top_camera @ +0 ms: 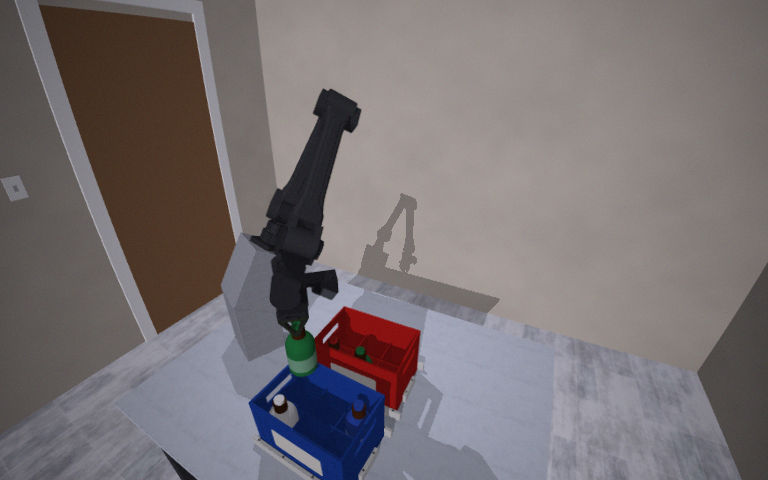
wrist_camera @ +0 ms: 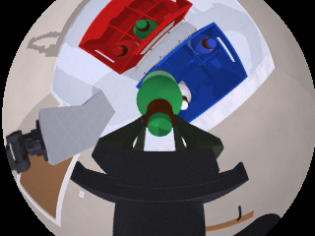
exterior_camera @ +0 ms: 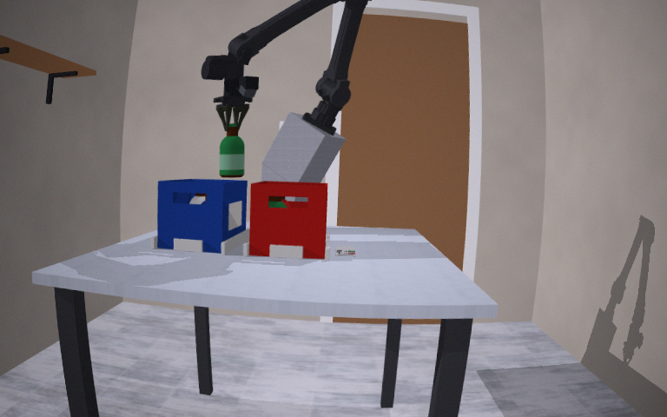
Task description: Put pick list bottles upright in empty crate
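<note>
Gripper (top_camera: 295, 327) (exterior_camera: 232, 129) (wrist_camera: 159, 118) pinched green bottle (top_camera: 300, 352) (exterior_camera: 231, 149) (wrist_camera: 157, 93), higher than blue crate (top_camera: 334, 459) (exterior_camera: 196, 223) (wrist_camera: 221, 79). Looked like carrying time; red crate (top_camera: 386, 386) (exterior_camera: 289, 223) (wrist_camera: 95, 41) likely next, bottle upright.

Two crates show low in the top view: one red crate (top_camera: 389, 382) (exterior_camera: 289, 226) (wrist_camera: 123, 68), one blue crate (top_camera: 259, 417) (exterior_camera: 189, 223) (wrist_camera: 236, 74). Five bottles are visible: two green bottles (top_camera: 301, 350) (exterior_camera: 231, 152) (wrist_camera: 158, 93), one red bottle (top_camera: 334, 343) (wrist_camera: 119, 49), one white bottle (top_camera: 284, 414) (exterior_camera: 197, 199) (wrist_camera: 184, 92), one blue bottle (top_camera: 355, 421) (wrist_camera: 206, 45). One pick list (exterior_camera: 345, 252).
</note>
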Controlling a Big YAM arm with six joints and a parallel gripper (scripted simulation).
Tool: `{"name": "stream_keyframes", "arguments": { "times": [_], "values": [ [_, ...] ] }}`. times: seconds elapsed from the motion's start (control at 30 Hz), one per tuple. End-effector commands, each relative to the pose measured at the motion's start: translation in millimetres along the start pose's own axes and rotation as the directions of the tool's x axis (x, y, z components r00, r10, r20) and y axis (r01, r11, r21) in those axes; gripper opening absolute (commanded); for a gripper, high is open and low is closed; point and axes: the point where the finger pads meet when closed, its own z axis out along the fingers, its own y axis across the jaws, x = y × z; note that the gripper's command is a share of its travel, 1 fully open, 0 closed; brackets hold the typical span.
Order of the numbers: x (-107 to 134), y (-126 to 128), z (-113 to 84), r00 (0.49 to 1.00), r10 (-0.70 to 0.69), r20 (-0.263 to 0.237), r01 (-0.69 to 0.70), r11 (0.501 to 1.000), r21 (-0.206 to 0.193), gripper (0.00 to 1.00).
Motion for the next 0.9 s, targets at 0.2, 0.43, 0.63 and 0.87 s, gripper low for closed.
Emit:
{"name": "stream_keyframes", "arguments": {
  "times": [0.2, 0.43, 0.63, 0.87],
  "values": [
    [-38.5, -29.9, -32.8, 0.999, -0.037, -0.004, 0.037, 0.996, 0.08, 0.0],
    [-53.3, -29.5, -32.8, 0.999, -0.038, -0.002, 0.038, 0.996, 0.08, 0.0],
    [-55.7, -30.9, -36.3, 1.0, -0.024, 0.0, 0.024, 0.996, 0.087, 0.0],
    [-76.4, -28.8, -32.7, 0.999, -0.038, 0.0, 0.038, 0.996, 0.079, 0.0]
  ]
}}
